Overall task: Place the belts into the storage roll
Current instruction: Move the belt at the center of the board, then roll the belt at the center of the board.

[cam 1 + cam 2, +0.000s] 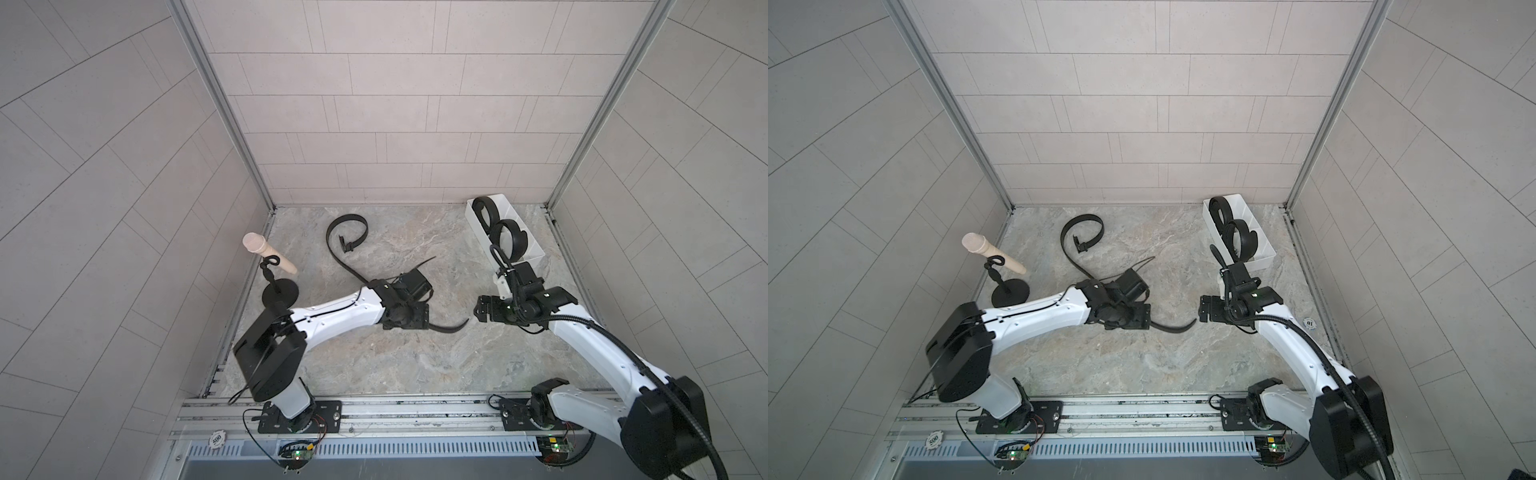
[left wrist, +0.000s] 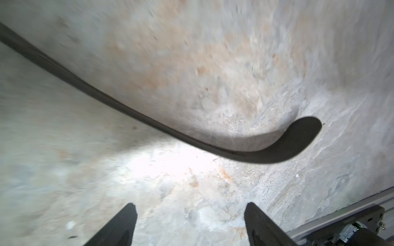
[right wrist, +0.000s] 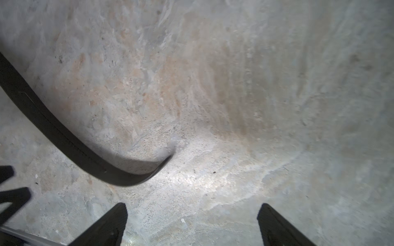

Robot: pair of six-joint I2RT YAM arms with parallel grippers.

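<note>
One black belt [image 1: 332, 245] lies loose on the stone floor. It loops at the back with its buckle [image 1: 347, 246], and its tail [image 1: 453, 326] curls up between the two arms. My left gripper [image 2: 189, 206] hovers low over this strap's middle, open, with only bare floor between its fingers. The tail tip [image 2: 298, 138] lies ahead of it. My right gripper [image 3: 191, 207] is open and empty, just right of the tail [image 3: 64, 136]. Two coiled belts [image 1: 486, 212] [image 1: 509, 237] stand in the white storage roll [image 1: 536, 254] at the back right.
A black round-based stand [image 1: 280, 293] with a beige peg [image 1: 266, 253] stands at the left wall. The aluminium rail [image 1: 415, 409] holding both arm bases runs along the front. A small chip [image 1: 1308, 322] lies by the right wall. Tiled walls close in three sides.
</note>
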